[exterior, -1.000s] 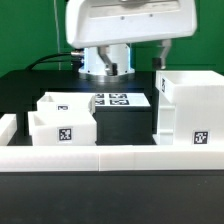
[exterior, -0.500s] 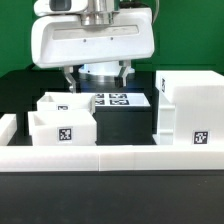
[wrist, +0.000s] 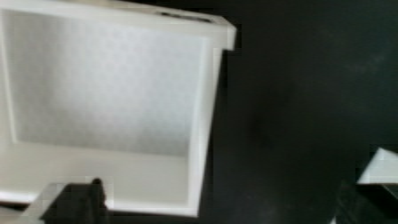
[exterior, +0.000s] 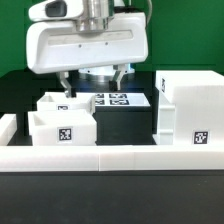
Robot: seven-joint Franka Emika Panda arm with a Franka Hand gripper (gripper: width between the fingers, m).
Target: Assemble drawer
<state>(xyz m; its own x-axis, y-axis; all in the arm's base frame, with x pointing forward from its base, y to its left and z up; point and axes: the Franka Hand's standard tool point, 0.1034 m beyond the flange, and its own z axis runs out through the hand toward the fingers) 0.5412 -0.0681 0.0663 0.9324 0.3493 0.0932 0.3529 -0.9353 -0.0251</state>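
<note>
Two white open-top trays stand at the exterior view's left: a front tray (exterior: 62,127) with a tag and a back tray (exterior: 62,100) behind it. The tall white housing (exterior: 190,110) stands at the exterior view's right. My gripper (exterior: 94,84) hangs open and empty just above the back tray, one finger (exterior: 68,88) over it. In the wrist view I look down into a tray (wrist: 107,100); its side wall lies between my spread fingers (wrist: 80,200). My gripper (wrist: 222,205) holds nothing.
The marker board (exterior: 113,100) lies flat on the black table between the trays and the housing. A low white wall (exterior: 110,156) edges the table's front, with a raised end at the left (exterior: 6,125).
My gripper has moved toward the exterior view's left and come down, from above the housing side to over the back tray. The parts have not moved.
</note>
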